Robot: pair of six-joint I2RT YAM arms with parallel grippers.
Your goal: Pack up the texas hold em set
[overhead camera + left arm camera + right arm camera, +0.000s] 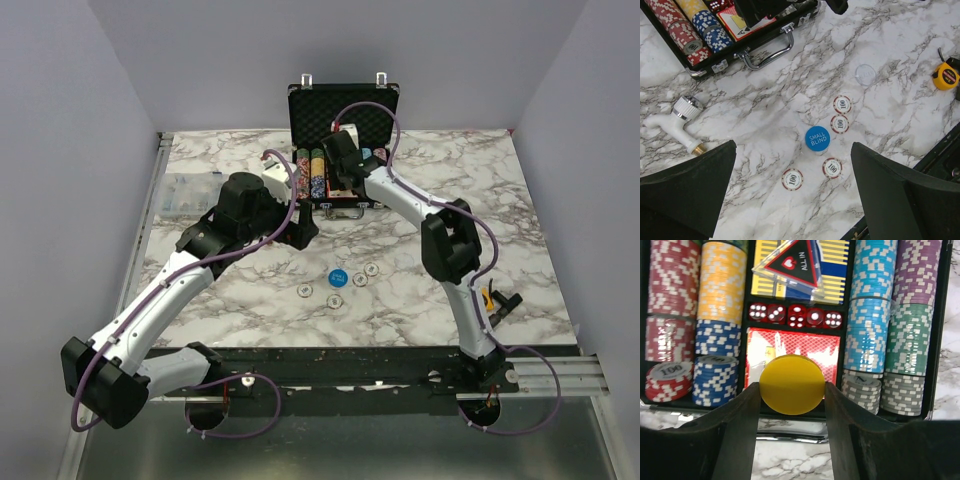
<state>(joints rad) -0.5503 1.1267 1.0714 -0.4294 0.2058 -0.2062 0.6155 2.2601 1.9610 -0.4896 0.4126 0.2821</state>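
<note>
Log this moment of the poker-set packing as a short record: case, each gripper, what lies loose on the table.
case: open, lid upright
right gripper: opening around yellow disc, over the case
left gripper: open, empty, above the table
loose on table: blue disc, four 100 chips, clear disc
other items: tape measure, white tap

Strays on marbled table (530,230)
White plastic tap (677,122) with brass thread, lying flat; yellow-and-black tape measure (946,76) well apart, near table edge.
</note>
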